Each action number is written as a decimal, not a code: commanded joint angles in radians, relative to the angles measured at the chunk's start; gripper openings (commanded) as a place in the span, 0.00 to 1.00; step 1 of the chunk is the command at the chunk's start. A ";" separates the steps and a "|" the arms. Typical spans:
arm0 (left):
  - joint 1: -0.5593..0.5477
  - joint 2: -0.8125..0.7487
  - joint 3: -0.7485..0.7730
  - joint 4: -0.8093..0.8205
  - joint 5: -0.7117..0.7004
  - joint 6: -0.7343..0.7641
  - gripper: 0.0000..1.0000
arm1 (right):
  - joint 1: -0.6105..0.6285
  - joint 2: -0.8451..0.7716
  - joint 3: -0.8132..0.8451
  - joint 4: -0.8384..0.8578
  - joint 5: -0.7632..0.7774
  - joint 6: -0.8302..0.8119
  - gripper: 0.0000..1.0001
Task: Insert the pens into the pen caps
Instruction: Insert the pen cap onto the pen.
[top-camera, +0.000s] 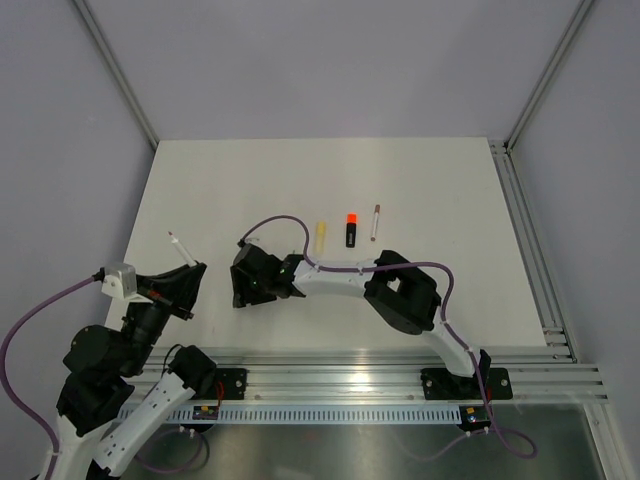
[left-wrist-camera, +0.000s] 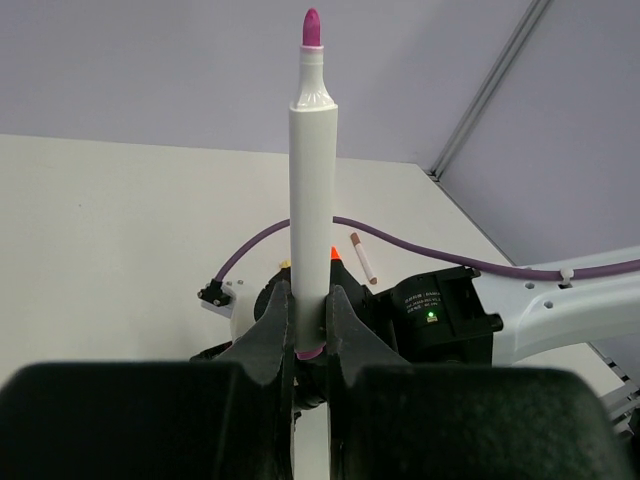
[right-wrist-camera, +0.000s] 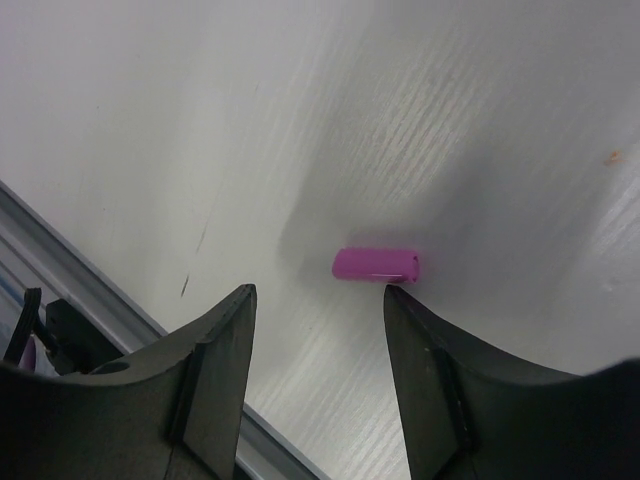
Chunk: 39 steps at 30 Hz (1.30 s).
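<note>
- Near edge: ribbed aluminium rail (top-camera: 380, 385), bare metal, with both arm bases bolted on.
- Left gripper (left-wrist-camera: 308, 305), above the near left part of the table: black jaws clamped narrow on the lower barrel of a white pen (left-wrist-camera: 312, 180).
- Pen upright in the left wrist view; smooth round plastic barrel, stepped collar, rounded magenta tip (left-wrist-camera: 311, 27) uncapped at the top.
- Right gripper (right-wrist-camera: 318, 300), mid-table, pointing down: jaws wide apart, nothing between them; matte black curved fingers (right-wrist-camera: 225, 340).
- Magenta cap (right-wrist-camera: 376, 265): short glossy cylinder, lying on its side on the surface just past the fingertips, close to one of them; contact cannot be told.
- Table (top-camera: 250, 180): flat, white, matte; fine streaked sheen and a few small dark marks in the right wrist view.
- Purple cable (top-camera: 275, 222) looped above the right wrist.
- Beyond the right arm, three items side by side, apart from each other, lengthwise toward the back: pale yellow highlighter (top-camera: 321, 235), stubby; black highlighter (top-camera: 351, 230), orange at its far end; thin white pen (top-camera: 376, 222), brownish far end.
- Far: plain lilac-grey walls (top-camera: 330, 60); slim aluminium frame posts (top-camera: 115, 65) rising from the back corners.
</note>
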 joint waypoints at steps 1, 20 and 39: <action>0.010 0.019 -0.004 0.058 0.036 0.016 0.00 | -0.015 0.011 0.047 -0.025 0.080 -0.008 0.61; 0.037 0.010 -0.008 0.059 0.043 0.020 0.00 | 0.000 0.117 0.211 -0.202 0.166 -0.085 0.41; 0.056 0.013 -0.010 0.061 0.043 0.020 0.00 | 0.039 0.071 0.129 -0.325 0.284 -0.154 0.16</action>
